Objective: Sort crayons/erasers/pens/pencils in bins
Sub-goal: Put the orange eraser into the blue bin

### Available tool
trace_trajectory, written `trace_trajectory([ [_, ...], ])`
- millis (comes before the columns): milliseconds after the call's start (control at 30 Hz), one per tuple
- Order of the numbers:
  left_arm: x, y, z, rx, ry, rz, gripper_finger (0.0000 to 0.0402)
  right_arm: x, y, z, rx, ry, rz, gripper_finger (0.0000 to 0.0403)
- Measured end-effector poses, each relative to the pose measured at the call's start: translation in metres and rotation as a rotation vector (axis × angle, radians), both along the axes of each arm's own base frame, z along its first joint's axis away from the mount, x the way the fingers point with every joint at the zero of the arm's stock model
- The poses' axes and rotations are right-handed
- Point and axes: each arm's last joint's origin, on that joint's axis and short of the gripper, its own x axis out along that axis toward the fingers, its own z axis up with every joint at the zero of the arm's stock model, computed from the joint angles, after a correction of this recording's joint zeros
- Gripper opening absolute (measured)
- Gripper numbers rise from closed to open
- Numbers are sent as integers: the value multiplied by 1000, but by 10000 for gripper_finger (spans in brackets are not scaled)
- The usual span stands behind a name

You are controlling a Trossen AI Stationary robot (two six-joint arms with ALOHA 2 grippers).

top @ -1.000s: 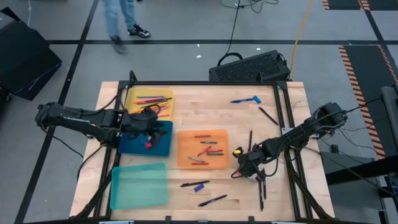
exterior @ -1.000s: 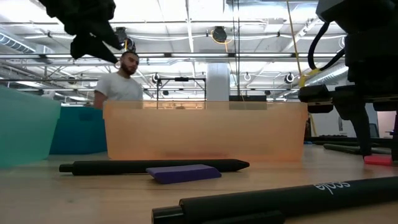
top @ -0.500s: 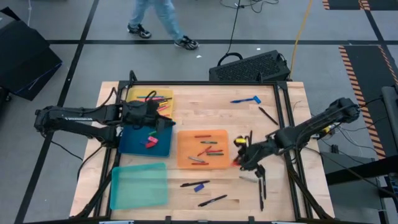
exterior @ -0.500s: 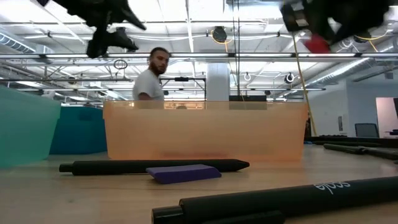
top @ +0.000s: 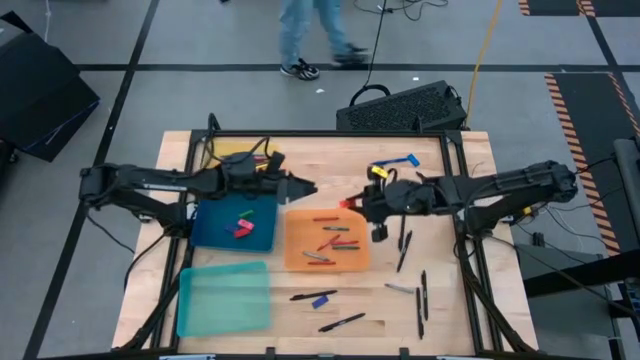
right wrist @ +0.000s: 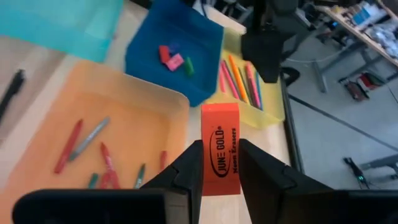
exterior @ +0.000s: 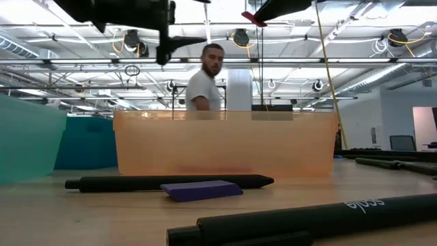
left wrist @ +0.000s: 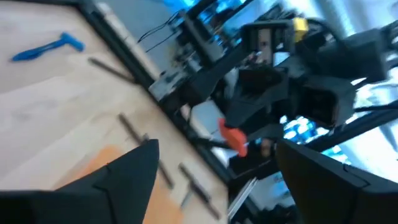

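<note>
An orange eraser [right wrist: 221,149] is clamped in the right hand [top: 352,204] above the orange bin [top: 296,262], presumably bound for the blue bin [top: 212,236]; the left hand [top: 303,188] is held open opposite.

Four bins [top: 233,222] left of centre; loose pens [top: 404,250] right; right gripper [top: 352,203] apparently above middle bin's edge

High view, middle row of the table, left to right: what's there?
Blue bin → left tool → orange bin → red eraser in the right tool → black pens.
</note>
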Motion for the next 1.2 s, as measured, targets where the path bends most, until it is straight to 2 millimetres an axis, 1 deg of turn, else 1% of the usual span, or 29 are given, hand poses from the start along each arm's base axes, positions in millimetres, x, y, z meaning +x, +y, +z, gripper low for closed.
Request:
trace_trajectory([
  [100, 10, 5, -6, -23, -41, 15, 327, 0, -8, 1, -2, -4, -28, 84],
  [200, 20, 10, -11, -36, -42, 25, 312, 1, -14, 1, -8, -1, -46, 84],
  [433, 50, 12, -2, -35, -40, -9, 281, 1, -27, 1, -46, -6, -120, 84],
  [600, 71, 17, -5, -25, -7, -8, 267, 2, -31, 3, -43, -29, -135, 84],
  [733, 82, 19, -10, -27, 7, -8, 244, 2, -31, 4, -58, -28, -129, 84],
  [833, 85, 19, -13, -32, 14, -7, 211, 2, -31, 4, -53, -28, -131, 84],
  [900, 85, 19, -13, -26, 16, -3, 179, 2, -31, 3, -53, -24, -132, 84],
  [1000, 85, 20, -12, -4, 10, 20, 117, 2, -32, 3, -53, -25, -136, 84],
  [1100, 85, 20, -11, 18, 2, 33, 41, 2, -32, 3, -59, -21, -136, 84],
  [1133, 85, 20, -11, 24, 1, 35, 24, 2, -32, 3, -62, -20, -135, 84],
  [1200, 85, 21, -11, 31, -2, 45, 19, 2, -32, 3, -64, -21, -137, 85],
])
